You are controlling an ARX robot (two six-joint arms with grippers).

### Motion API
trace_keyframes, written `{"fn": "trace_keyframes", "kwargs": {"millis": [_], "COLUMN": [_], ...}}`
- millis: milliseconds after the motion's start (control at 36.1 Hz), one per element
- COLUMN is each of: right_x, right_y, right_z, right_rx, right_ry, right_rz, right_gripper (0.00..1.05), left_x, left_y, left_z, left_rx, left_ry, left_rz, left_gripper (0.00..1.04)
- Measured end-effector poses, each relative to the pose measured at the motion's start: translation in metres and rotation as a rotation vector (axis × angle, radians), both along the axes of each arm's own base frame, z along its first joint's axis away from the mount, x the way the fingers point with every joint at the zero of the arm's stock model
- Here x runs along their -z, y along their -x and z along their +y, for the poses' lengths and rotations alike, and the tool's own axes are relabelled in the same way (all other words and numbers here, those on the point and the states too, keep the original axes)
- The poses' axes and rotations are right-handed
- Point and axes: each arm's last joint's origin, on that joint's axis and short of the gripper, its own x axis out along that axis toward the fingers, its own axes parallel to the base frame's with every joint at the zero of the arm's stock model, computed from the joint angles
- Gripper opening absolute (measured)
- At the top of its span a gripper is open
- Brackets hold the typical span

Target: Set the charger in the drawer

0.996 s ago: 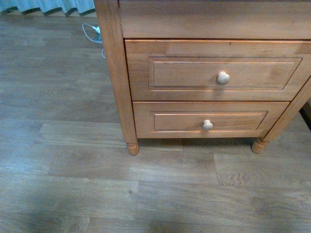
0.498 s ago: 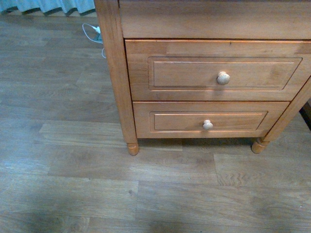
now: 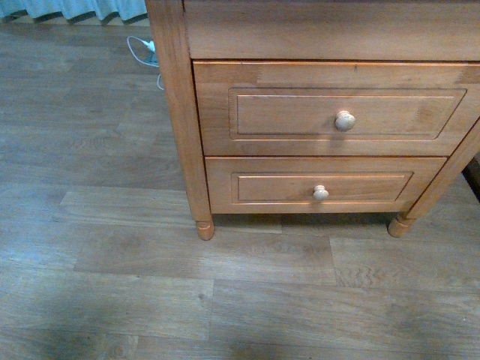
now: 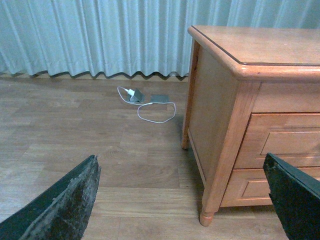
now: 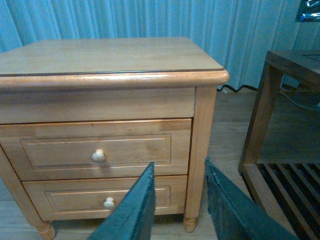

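Note:
The honey-brown drawer [image 3: 334, 109] with its larger pale knob [image 3: 344, 120] is the upper one of the nightstand and it is closed; it also shows in the right wrist view [image 5: 95, 149]. A white charger [image 4: 134, 94] with a looped white cable [image 4: 157, 111] lies on the floor by the curtain, left of the nightstand; a bit of it shows in the front view [image 3: 146, 49]. My left gripper [image 4: 182, 200] is open and empty, far from the charger. My right gripper [image 5: 179, 197] is open and empty in front of the nightstand's right leg.
A shorter lower drawer [image 3: 319, 184] with a smaller knob is closed too. The nightstand [image 4: 260, 50] stands on turned legs on a wood floor. A dark wooden slatted rack [image 5: 280, 150] stands to its right. Curtains [image 4: 95, 35] hang behind.

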Motion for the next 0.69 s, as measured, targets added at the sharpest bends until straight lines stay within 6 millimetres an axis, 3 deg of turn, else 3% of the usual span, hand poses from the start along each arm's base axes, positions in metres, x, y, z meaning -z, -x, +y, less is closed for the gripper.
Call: {"fn": "trace_keyframes", "kwargs": {"millis": [166, 304, 692], "right_x": [0.0000, 0.0000, 0.0000], "right_y": [0.0000, 0.0000, 0.0000], "right_z": [0.0000, 0.0000, 0.0000], "right_rx": [0.000, 0.000, 0.000], "right_ry": [0.000, 0.000, -0.001], "right_rz": [0.000, 0.000, 0.000], "right_gripper": [0.64, 0.97, 0.96], "left_x": [0.0001, 0.0000, 0.0000], "left_y": [0.0000, 0.0000, 0.0000], "left_z": [0.0000, 0.0000, 0.0000], "left_rx": [0.000, 0.000, 0.000], "left_ry": [0.000, 0.000, 0.000], "left_rz": [0.000, 0.000, 0.000], "left_gripper": [0.98, 0.98, 0.98]}}
